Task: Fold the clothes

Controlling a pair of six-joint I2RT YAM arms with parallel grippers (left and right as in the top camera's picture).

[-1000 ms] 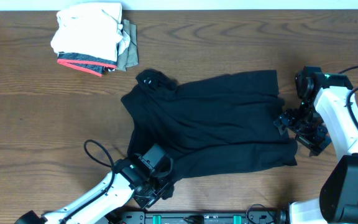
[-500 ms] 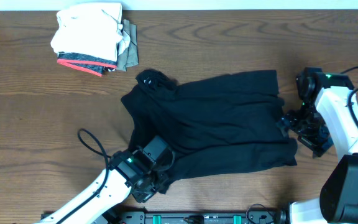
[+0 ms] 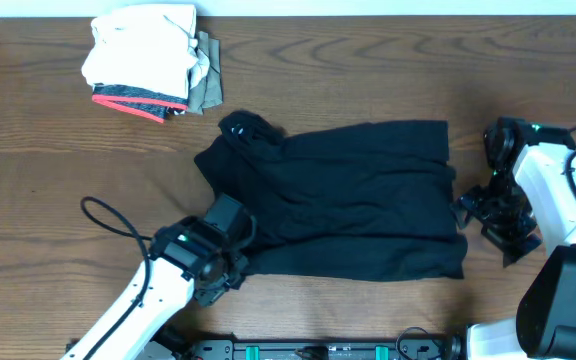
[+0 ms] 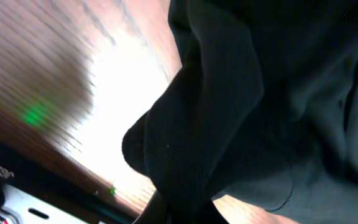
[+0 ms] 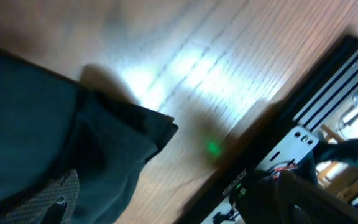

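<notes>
Where visible, black shirt (image 3: 348, 200), possibly creased.

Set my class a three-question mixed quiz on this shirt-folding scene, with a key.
1. True or false: the black short-sleeved fabric shirt lies on top of the stack of folded light garments.
2. Which jaws are shut on the shirt? A left, B right, C neither.
3. Fill in: seen by the robot, the stack sits at the brown wooden table's far ____ side.
Key: 1 false; 2 A, the left jaws; 3 left.
</notes>
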